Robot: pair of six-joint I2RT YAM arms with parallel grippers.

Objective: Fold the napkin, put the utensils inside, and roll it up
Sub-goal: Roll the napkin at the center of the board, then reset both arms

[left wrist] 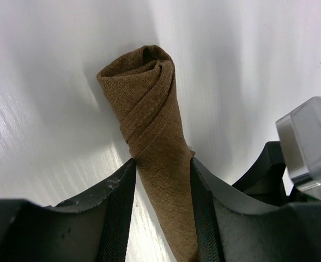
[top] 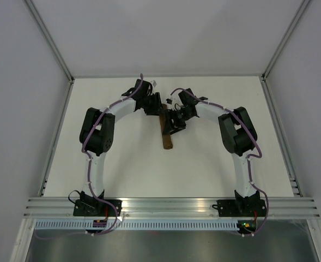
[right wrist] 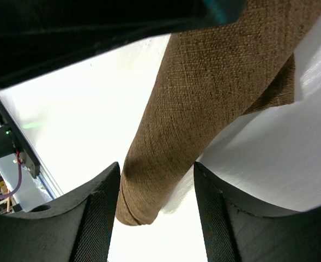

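The napkin (top: pixel 167 136) lies at the middle of the white table as a tight dark brown roll, its long axis running front to back. In the left wrist view the rolled napkin (left wrist: pixel 149 103) shows its spiral end, and my left gripper (left wrist: pixel 163 164) is shut on it, both pads against the cloth. My right gripper (right wrist: pixel 156 166) straddles the other end of the napkin (right wrist: pixel 204 93). Its jaws are open: one pad brushes the roll and a gap of bare table shows at the other. The utensils are hidden.
White walls with metal corner posts (top: pixel 51 41) close in the table on three sides. An aluminium rail (top: pixel 171 204) with both arm bases runs along the near edge. The table's edge and cabling (right wrist: pixel 13 150) show at the left of the right wrist view.
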